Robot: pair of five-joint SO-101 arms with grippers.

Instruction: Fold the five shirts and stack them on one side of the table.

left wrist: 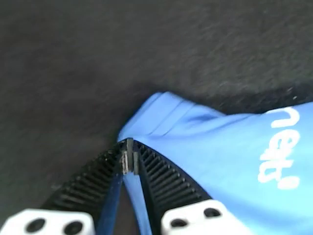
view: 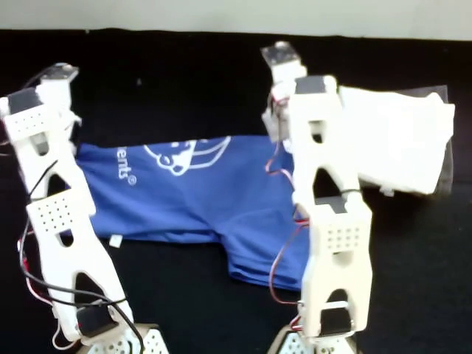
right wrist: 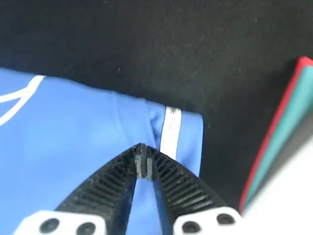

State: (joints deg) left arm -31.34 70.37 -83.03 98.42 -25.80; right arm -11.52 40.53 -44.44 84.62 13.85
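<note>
Left gripper (left wrist: 128, 157) pinches one far corner, and right gripper (right wrist: 143, 162) is shut on nothing above the other far corner of the blue shirt (view: 199, 195). Its long axis runs between them, with the body lying toward the arm bases.

black table (view: 184, 310), blue shirt (view: 192, 199) spread on it, folded stack (view: 398, 140) just beside

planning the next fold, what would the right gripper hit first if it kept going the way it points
The right gripper, shut on nothing above the blue shirt, would cross its hem, then probably meet bare table; the folded stack sits aside.
</note>
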